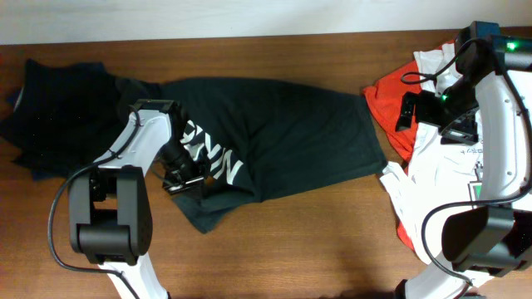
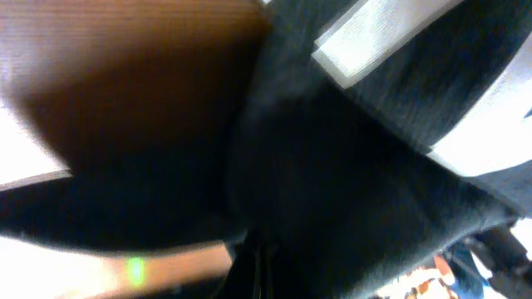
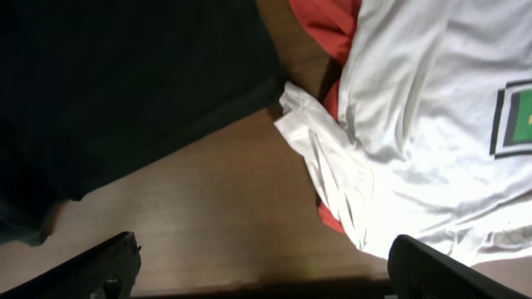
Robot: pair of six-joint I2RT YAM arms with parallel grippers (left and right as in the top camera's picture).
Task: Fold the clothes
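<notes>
A dark T-shirt (image 1: 283,133) with white lettering lies spread across the middle of the table. My left gripper (image 1: 181,178) sits at the shirt's lower left part, by the lettering. The left wrist view is blurred and filled with the dark cloth (image 2: 349,191), whose folds run down into the jaws (image 2: 258,266), so it looks shut on the shirt. My right gripper (image 1: 409,111) hangs open and empty just to the right of the shirt's right edge. In the right wrist view its fingers (image 3: 266,266) stand wide apart over bare wood, with the dark shirt (image 3: 125,83) at the left.
A heap of white clothes (image 1: 453,158) and an orange garment (image 1: 391,100) lies at the right, also shown in the right wrist view (image 3: 432,108). A pile of dark clothes (image 1: 58,108) lies at the far left. The wooden table (image 1: 316,241) shows along the front.
</notes>
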